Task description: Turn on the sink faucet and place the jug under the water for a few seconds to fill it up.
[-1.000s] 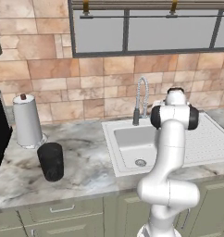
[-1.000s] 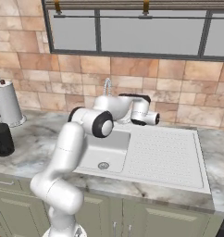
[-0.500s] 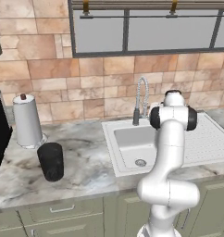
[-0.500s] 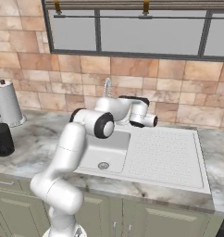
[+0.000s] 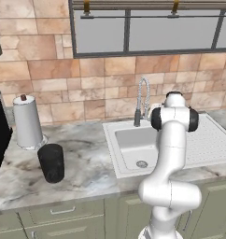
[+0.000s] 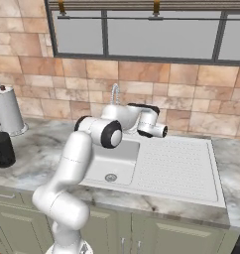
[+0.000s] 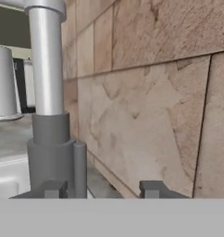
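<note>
Between the earlier frames and this one the wrist had crept slightly further in behind the sink faucet [image 5: 142,101]; base, jug and everything on the counter sat where they were. In the hand view the gripper [image 7: 103,189] was right at the faucet's dark base, with one fingertip [image 7: 54,188] in front of the base and the short lever post [image 7: 79,169], and the other fingertip [image 7: 152,188] over by the tile backsplash [image 7: 151,92]. There was a clear gap between the tips, nothing pinched; whether they were mid-closing I couldn't tell from the pictures. Progress, as I judged it: early. No water stream showed under the spout in either base view, so the faucet looked not yet on. The jug [image 5: 51,162] stood upright on the marble counter [image 5: 87,158], well to the left of the sink [image 5: 133,144], just in front of the paper towel roll [image 5: 27,121], untouched. The sink basin was dry, drain visible. Left to do: work the lever, fetch the jug, hold it under the spout, let it fill.
</note>
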Controlling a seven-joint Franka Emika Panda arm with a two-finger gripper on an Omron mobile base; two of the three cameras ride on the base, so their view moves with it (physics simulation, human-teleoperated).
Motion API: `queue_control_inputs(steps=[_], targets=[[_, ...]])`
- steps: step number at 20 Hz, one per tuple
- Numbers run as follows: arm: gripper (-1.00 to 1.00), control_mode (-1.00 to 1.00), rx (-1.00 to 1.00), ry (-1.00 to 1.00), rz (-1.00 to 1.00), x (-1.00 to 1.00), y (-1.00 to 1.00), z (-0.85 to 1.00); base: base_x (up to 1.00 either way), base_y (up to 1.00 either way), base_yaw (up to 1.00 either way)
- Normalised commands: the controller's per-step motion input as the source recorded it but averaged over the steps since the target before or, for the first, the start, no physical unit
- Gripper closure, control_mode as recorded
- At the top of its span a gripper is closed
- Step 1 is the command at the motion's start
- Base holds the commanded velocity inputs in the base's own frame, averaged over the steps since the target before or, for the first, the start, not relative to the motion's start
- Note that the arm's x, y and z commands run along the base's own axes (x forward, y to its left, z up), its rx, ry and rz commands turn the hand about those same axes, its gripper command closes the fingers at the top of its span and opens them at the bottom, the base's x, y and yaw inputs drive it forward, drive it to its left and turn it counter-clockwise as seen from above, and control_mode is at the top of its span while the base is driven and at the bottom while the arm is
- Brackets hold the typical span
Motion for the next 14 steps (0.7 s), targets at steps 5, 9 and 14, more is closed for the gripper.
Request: queue_control_inputs(steps=[5,9,14], targets=[[1.0,-1.0,0.03,0.0,-0.11,0.16,0.0,0.0,0.0,0.0,0.0],[1.0,-1.0,0.05,0.01,-0.19,0.06,-0.14,0.0,0.0,0.0,0.0],[1.0,-1.0,0.08,0.03,-0.17,0.03,-0.59,0.0,0.0,0.0,0.0]])
